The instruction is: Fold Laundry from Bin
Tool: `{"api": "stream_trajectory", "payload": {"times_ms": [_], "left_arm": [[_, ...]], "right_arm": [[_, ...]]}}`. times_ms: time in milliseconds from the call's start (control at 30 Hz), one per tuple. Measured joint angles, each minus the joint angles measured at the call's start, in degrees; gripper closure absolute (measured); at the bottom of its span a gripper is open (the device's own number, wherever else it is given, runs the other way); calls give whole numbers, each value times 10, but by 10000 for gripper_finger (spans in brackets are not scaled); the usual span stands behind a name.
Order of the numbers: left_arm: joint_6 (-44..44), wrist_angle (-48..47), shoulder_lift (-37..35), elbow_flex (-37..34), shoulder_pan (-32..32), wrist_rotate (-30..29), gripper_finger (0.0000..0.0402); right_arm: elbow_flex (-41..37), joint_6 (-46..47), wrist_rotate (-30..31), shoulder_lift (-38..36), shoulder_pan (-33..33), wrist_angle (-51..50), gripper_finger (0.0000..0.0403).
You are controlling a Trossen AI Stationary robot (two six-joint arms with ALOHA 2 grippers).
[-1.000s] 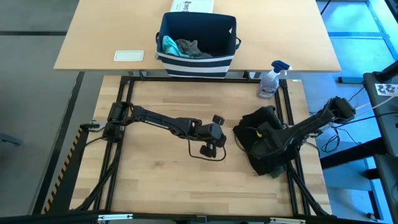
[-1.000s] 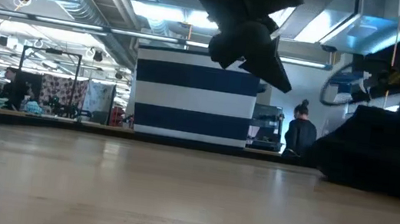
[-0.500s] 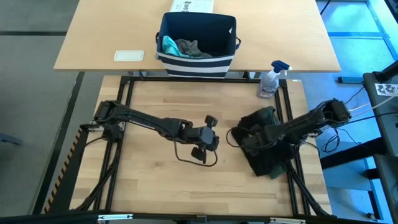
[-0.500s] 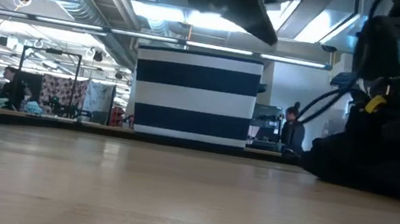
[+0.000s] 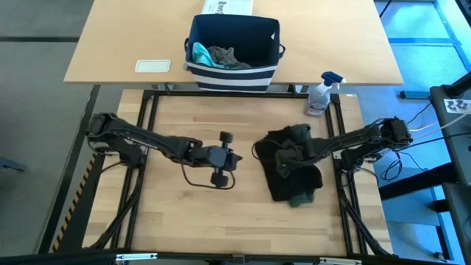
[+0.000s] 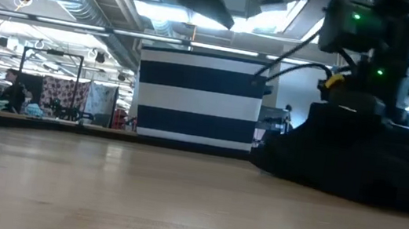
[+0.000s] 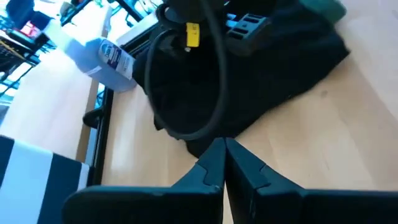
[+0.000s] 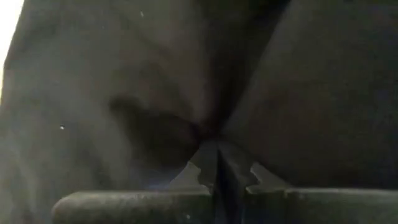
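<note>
Two pairs of fingers are pressed together: the left gripper point(image 5: 229, 158) is clenched on nothing above bare wood, and the right gripper point(image 5: 282, 156) is pinched into the black shirt point(image 5: 293, 175) on the table's point(image 5: 176, 221) right side. Since a second ago the left arm has drawn back leftward, and the right gripper has dragged the shirt toward the middle. An olive piece point(image 5: 299, 132) peeks from the heap's far edge. The bin point(image 5: 234, 72) stands beyond on the far table, teal point(image 5: 199, 52) and grey point(image 5: 224, 56) cloth inside. The right wrist view shows only dark folds, so what exactly is pinched is unclear. A spray bottle point(image 5: 321, 93) stands near the heap.
</note>
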Motion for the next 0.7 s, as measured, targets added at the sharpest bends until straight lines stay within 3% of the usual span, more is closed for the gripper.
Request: {"api": "stream_trajectory", "payload": {"times_ms": [267,467,700], "left_arm": [[-50,32,-45,-54,-20,-19,401],[-65,33,-36,-54,-28,-10,401],[-65,58,-30,-54,-28,-10,401]], "right_arm": [[103,-79,6,-22,-1,-15,400],[164,-148,122,-31,-18,-137,400],[113,-226,58,-31,-115,-103,400]]}}
